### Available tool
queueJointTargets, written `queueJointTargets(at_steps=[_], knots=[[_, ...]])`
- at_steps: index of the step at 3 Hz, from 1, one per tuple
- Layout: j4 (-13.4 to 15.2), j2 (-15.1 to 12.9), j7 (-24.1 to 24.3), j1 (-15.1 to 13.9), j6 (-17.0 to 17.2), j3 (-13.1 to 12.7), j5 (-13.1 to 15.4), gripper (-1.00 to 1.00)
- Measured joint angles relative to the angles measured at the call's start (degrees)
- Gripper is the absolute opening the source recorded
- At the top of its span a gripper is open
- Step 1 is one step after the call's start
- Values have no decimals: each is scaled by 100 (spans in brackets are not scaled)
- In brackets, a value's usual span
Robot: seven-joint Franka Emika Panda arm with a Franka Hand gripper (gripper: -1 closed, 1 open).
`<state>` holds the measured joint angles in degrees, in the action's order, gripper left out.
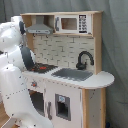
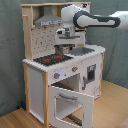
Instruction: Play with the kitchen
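The kitchen (image 1: 75, 85) is a child-size toy of light wood and white panels, seen in both exterior views. It has a grey hood (image 1: 40, 27), a black faucet (image 1: 84, 60), a sink (image 1: 72, 74) and a red-ringed stove (image 2: 52, 59). Its oven door (image 2: 70, 102) hangs open toward the front in the second exterior view. My white arm reaches in from the second exterior view's right. The gripper (image 2: 64, 48) points down in the air well above the countertop. In the first exterior view the arm's own body hides the gripper.
A toy microwave (image 1: 72, 23) sits in the upper shelf. A brick-patterned back wall (image 2: 29, 37) stands at the second exterior view's left. A grey curtain hangs behind the kitchen, and a wooden floor (image 2: 15, 120) lies below.
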<state>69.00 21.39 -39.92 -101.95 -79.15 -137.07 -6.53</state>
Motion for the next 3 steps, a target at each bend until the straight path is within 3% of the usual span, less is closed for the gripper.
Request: queueJointTargets(at_steps=[2,3], knots=[[525,-547,490,251,355,1,621,-100],[1000,-982,753,393,367,0,964,-100]])
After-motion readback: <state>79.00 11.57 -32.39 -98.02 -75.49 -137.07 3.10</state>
